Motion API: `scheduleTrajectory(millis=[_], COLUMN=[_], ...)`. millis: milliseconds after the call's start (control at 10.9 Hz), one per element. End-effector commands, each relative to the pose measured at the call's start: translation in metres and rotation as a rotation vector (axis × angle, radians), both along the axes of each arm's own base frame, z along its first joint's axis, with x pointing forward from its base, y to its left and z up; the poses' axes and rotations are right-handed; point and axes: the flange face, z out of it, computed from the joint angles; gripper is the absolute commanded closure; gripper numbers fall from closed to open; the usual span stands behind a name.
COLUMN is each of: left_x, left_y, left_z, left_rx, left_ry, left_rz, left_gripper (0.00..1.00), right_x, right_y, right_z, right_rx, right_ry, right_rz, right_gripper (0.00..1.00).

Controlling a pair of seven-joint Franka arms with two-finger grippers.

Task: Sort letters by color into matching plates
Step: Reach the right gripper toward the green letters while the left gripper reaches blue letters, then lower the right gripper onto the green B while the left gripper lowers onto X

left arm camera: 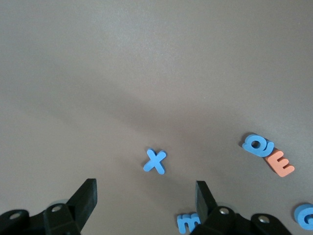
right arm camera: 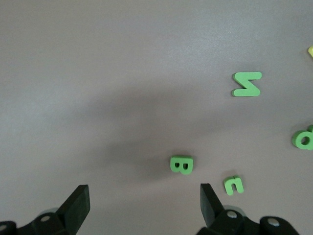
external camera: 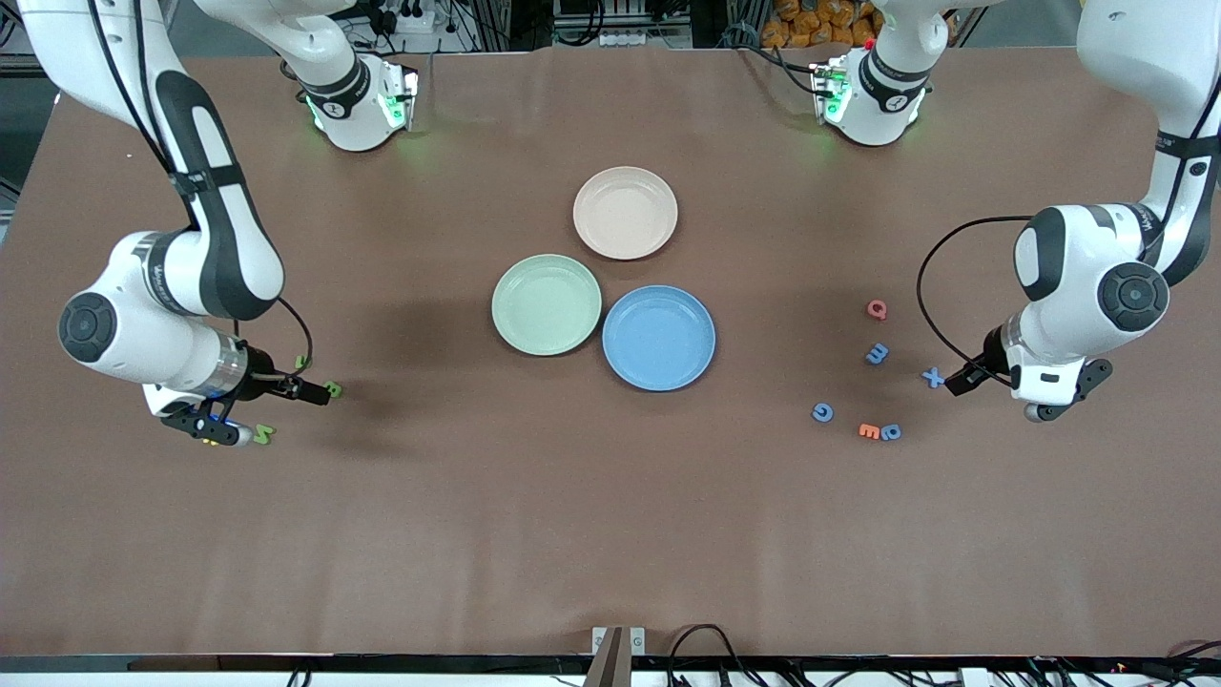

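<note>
Hovering spread left gripper over blue X | right gripper spread over green B | next: drop, pinch

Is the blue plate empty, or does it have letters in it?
Empty. The blue plate shows only bare surface; the blue letters, such as the X, lie on the table.
</note>
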Motion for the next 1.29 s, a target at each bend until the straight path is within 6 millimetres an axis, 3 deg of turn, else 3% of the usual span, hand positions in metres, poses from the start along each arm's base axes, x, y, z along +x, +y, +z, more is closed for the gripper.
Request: scheduleTrajectory(millis=[0, 553, 829, 1197], left_x=[0.0, 0.004, 0.002, 0.0], left_y=[-0.001, 0.006, 0.006, 0.005], left_z=[-0.009, -0.032, -0.037, -0.046], left_rx=[0.019, 0.008, 0.002, -0.005], left_ry=[-0.02, -0.048, -0.053, -0.059], left_rz=[-0.002, 0.004, 0.006, 0.009], left_gripper=[0.13, 0.12, 0.12, 0.12], right_x=[0.002, -0.013, -0.016, -0.03], right_y=[-0.004, -0.016, -0.017, -0.016], right_z=[-0.029, -0.07, -0.075, -0.094], right_rx=[0.003, -0.022, -0.025, -0.039], right_ry=[0.016, -0.013, -0.008, -0.038], right_rz=[-0.082, -0.117, -0.115, -0.121], right_gripper=[0.0, 0.0, 0.0, 0.0])
